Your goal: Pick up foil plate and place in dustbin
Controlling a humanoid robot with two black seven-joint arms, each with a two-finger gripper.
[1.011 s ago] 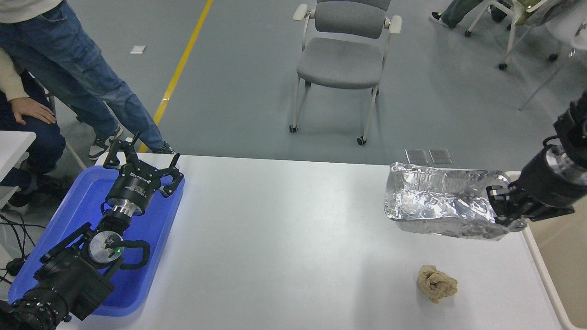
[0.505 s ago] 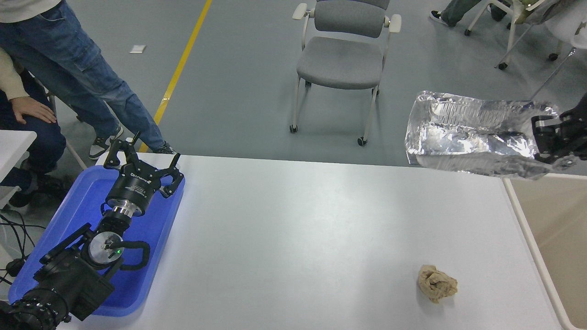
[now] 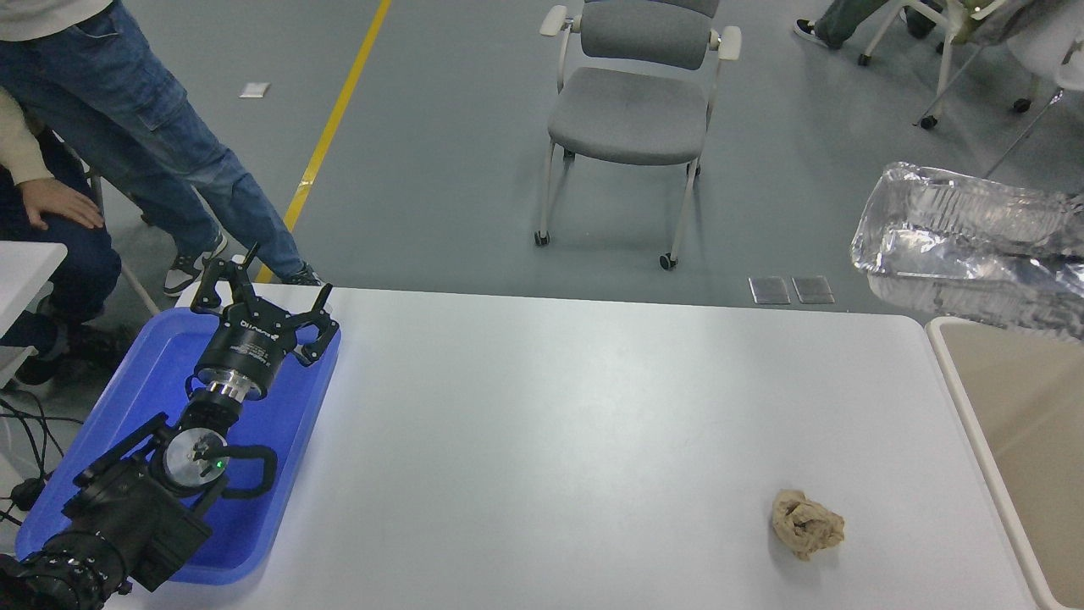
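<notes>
At three o'clock I see the foil plate (image 3: 965, 246) aloft above the dustbin (image 3: 999, 398), my left gripper (image 3: 258, 301) splayed wide over the blue tray (image 3: 279, 440), no legible writing.

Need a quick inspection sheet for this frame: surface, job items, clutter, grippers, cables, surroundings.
Surface: white table, mostly bare.
Job's things: foil plate in the air at the right edge, partly above the dustbin beside the table.
Clutter: tan paper ball; blue tray at the left.
Grippers: left gripper open, parked over the blue tray; right not in view.
Cables: black cables at the left edge.
Surroundings: grey chair; person's legs at the far left.
</notes>
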